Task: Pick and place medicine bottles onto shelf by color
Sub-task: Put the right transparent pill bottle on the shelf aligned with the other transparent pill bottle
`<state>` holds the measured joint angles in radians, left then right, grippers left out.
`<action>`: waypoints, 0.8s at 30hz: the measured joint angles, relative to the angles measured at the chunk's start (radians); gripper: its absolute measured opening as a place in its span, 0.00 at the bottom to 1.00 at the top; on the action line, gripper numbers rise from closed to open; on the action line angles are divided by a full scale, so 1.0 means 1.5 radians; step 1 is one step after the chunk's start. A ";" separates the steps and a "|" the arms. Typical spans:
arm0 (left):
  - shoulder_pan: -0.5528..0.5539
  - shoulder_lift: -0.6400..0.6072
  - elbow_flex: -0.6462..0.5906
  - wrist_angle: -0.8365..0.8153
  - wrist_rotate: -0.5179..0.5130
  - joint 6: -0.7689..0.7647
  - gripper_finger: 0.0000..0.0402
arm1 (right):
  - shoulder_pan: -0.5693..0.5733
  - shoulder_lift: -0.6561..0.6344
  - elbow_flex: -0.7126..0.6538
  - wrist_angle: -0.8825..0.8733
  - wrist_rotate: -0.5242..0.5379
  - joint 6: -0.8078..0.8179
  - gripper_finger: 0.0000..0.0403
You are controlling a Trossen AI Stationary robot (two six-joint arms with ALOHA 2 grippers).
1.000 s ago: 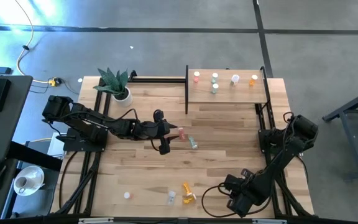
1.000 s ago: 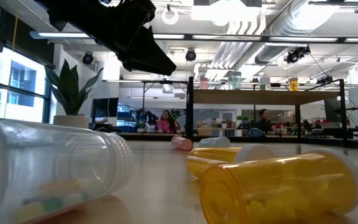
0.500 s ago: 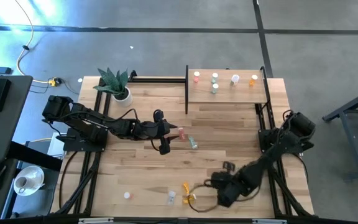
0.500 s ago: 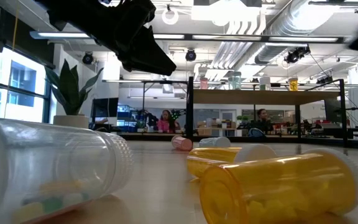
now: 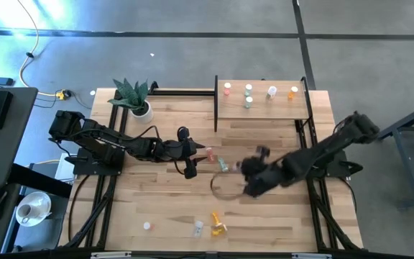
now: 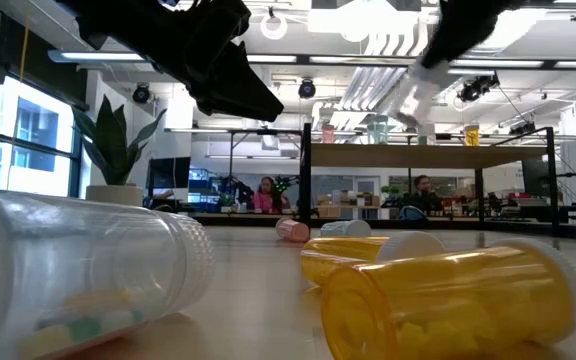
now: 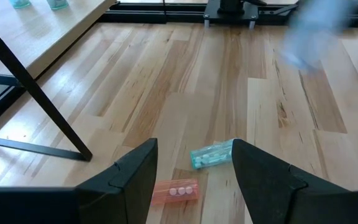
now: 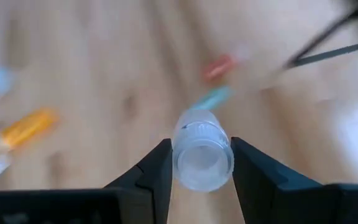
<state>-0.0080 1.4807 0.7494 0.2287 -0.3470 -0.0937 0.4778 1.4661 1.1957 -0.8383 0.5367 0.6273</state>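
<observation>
My right gripper (image 5: 249, 180) is over the table's middle, shut on a clear bottle (image 8: 202, 152). My left gripper (image 5: 192, 161) is open just left of a pink bottle (image 5: 208, 155) and a green bottle (image 5: 223, 165), both lying on their sides; they show between its fingers in the left wrist view, pink bottle (image 7: 174, 191) and green bottle (image 7: 213, 154). The shelf (image 5: 262, 108) at the far right carries red, green, white and orange bottles standing upright. Two orange bottles (image 5: 217, 222) and a clear one (image 5: 198, 228) lie near the front edge. My right gripper pinches the clear bottle between its two fingers (image 8: 157, 168), one on each side of its round wall. One round end (image 8: 202, 163) faces the wrist camera. The bottle is lifted clear of the table.
A potted plant (image 5: 136, 97) stands at the far left. A small white cap or bottle (image 5: 147, 226) lies near the front left. The shelf's black frame legs (image 5: 215, 108) stand on the tabletop. A loop of cable (image 5: 225, 185) hangs by my right arm.
My right gripper has swung from the table's near right corner up and toward the middle, close to the pink and green bottles, carrying the clear bottle. My left arm has kept still.
</observation>
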 joint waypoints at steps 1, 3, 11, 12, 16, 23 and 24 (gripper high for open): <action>0.000 0.000 0.000 0.000 0.000 0.000 0.49 | -0.012 -0.019 0.000 -0.010 0.024 0.000 0.30; 0.000 0.000 0.000 -0.001 0.000 0.000 0.49 | -0.038 -0.058 0.000 -0.020 0.064 -0.005 0.30; 0.000 0.000 0.000 -0.001 0.000 0.000 0.49 | -0.160 -0.193 0.023 -0.051 0.173 -0.048 0.31; 0.000 0.000 0.000 -0.001 0.000 0.000 0.49 | -0.177 -0.202 0.037 -0.067 0.180 -0.048 0.31; 0.000 0.000 0.000 -0.001 0.000 0.000 0.49 | -0.257 -0.213 0.110 -0.160 0.193 -0.037 0.31; 0.000 0.000 0.000 -0.007 0.000 0.000 0.49 | -0.421 -0.196 0.174 -0.280 0.074 0.003 0.31; 0.000 0.000 0.000 -0.010 0.000 0.000 0.49 | -0.444 -0.196 0.175 -0.288 0.051 0.003 0.31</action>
<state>-0.0081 1.4807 0.7494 0.2132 -0.3470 -0.0937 -0.1881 1.1721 1.4578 -1.2709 0.6132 0.6316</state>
